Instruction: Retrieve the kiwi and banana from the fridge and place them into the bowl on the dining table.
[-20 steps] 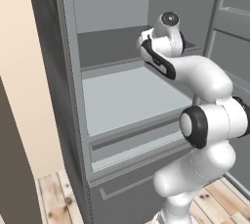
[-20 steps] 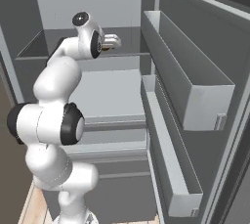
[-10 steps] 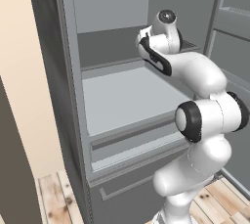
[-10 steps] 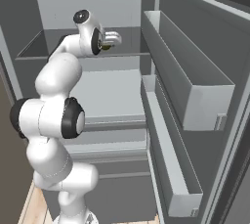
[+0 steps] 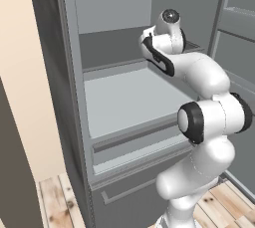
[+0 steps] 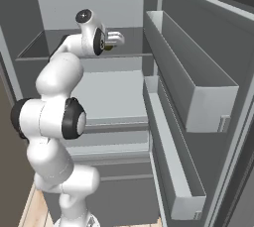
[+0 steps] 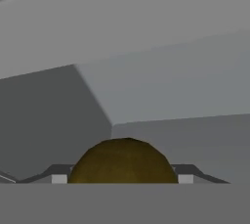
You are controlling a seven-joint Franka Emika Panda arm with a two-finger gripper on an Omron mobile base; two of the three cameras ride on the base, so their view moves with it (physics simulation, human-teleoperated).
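Hidden: the gripper (image 6: 117,38) reaches deep over the fridge (image 5: 69,97) upper shelf, its fingertips too small to make out from the base cameras.
Kiwi: a brownish-olive dome (image 7: 123,162) sits low in the hand view, cut off at the bottom, between the two finger tips (image 7: 58,177).
Grip: jaws narrowed against the kiwi's sides, holding it.
Orientation: rounded; no long axis can be told.
Door: swung open at right, bins (image 6: 198,92) facing inward.

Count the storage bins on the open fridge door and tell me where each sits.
2. The upper door bin hangs high on the open fridge door; the lower door bin runs beneath it toward the bottom. More may lie out of frame.
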